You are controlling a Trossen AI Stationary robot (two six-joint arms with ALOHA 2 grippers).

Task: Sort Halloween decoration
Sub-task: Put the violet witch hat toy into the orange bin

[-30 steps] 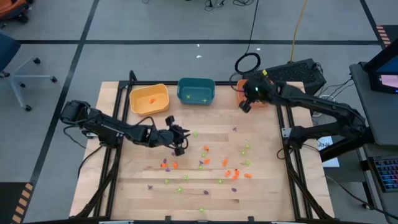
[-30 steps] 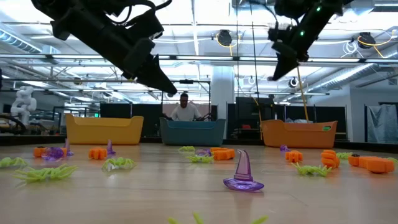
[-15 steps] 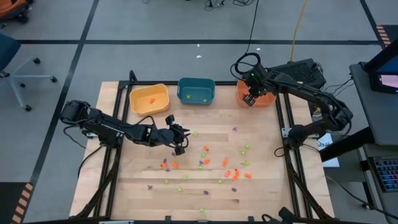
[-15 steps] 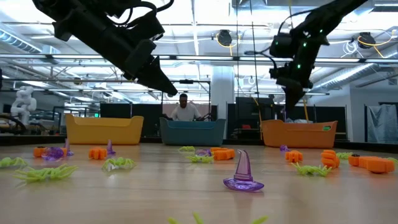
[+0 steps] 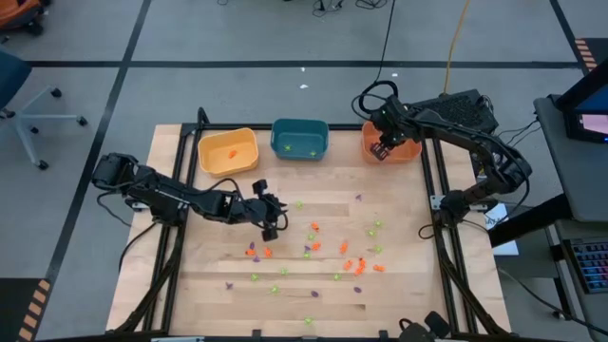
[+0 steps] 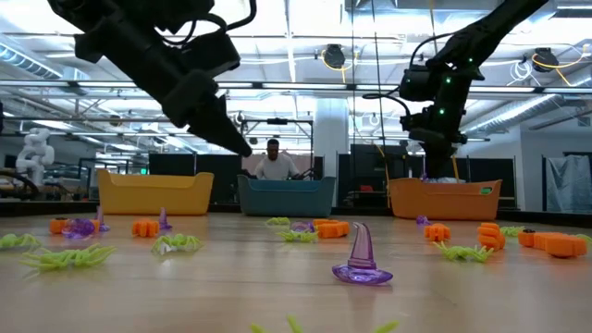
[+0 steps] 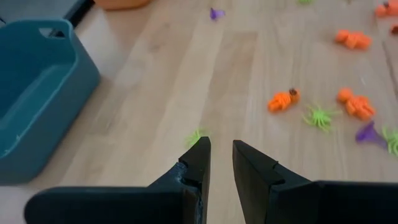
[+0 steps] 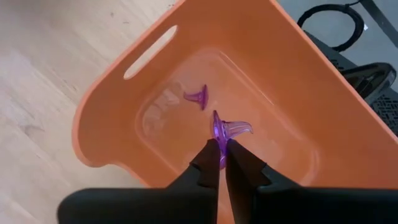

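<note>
Right gripper point(image 8: 219, 163) hangs over the orange bin point(image 8: 292, 93) at the table's back right corner, fingers pinched nearly together on a purple witch hat point(image 8: 225, 129); a second purple hat point(image 8: 198, 98) lies on the bin floor just beside it. Left gripper point(image 7: 221, 163) sits above the bare wood in front of the teal bin point(image 7: 34, 93), fingers set narrowly apart with nothing between them, a green spider point(image 7: 194, 136) on the table just past the fingertips. Rest of the Halloween decoration point(image 5: 323, 249) is scattered over the middle and front of the table point(image 5: 408, 285): orange, green and purple bits, mostly apart from each other. Yellow bin point(image 5: 228, 150) at the back left has one orange piece inside. A person point(image 6: 274, 159) shows behind the teal bin in the low view.
</note>
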